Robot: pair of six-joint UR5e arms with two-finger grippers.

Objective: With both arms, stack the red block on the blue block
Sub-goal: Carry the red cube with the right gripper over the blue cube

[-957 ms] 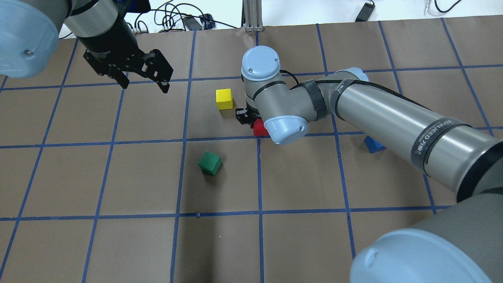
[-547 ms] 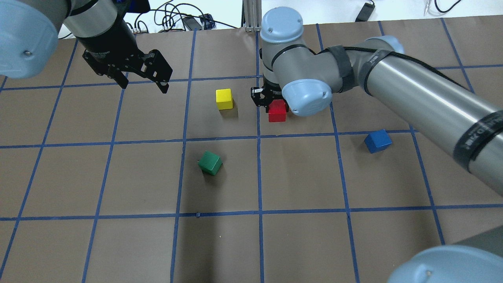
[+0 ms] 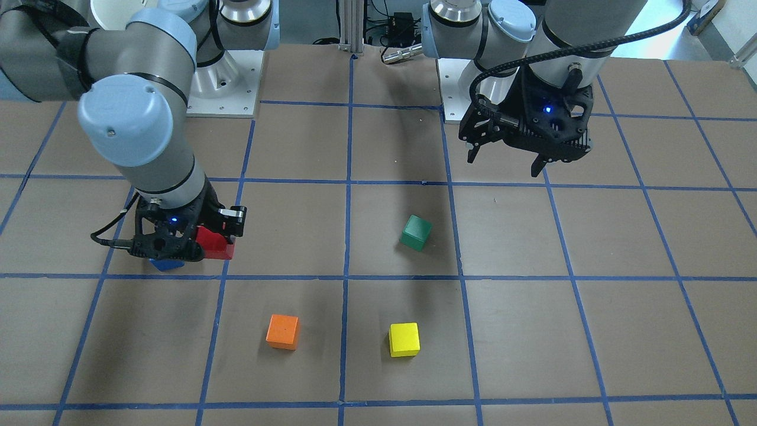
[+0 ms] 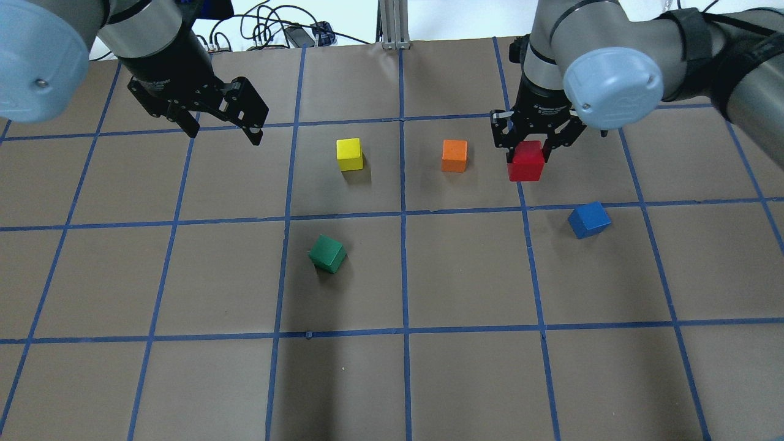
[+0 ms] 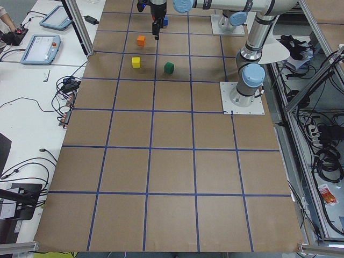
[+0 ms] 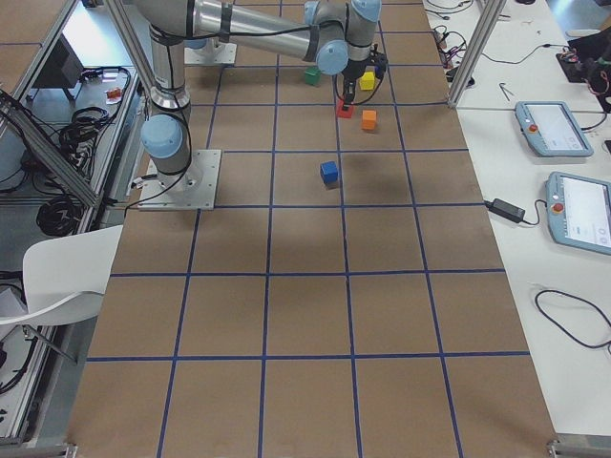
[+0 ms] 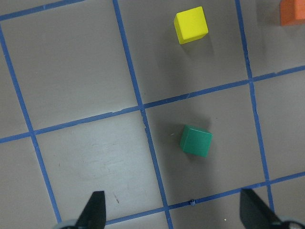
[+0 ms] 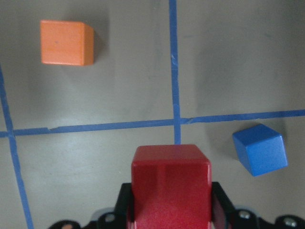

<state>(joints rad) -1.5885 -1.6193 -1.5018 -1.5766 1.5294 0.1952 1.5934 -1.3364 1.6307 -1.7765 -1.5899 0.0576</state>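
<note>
Red block (image 4: pixel 527 160) pinched between the two fingers of the right gripper (image 4: pixel 528 155), jaws closed on its sides. The wrist view shows it square in the grip and looking raised off the table (image 4: pixel 465 275). Blue block (image 4: pixel 588 219) on the table, apart from the red one, nearer the robot and off to its right, across a blue tape line, turned at an angle to the grid. Nothing on top of it, so not stacked yet. In the front view the right gripper hides most of the blue block (only a corner shows).

Orange block (image 4: pixel 454 155) near the red one on its left. Yellow block (image 4: pixel 350 154) further left. Green block (image 4: pixel 327 253) nearer the robot, rotated. Left gripper (image 4: pixel 226 135) well apart on the far left, above the table, fingers spread wide, nothing between them.
</note>
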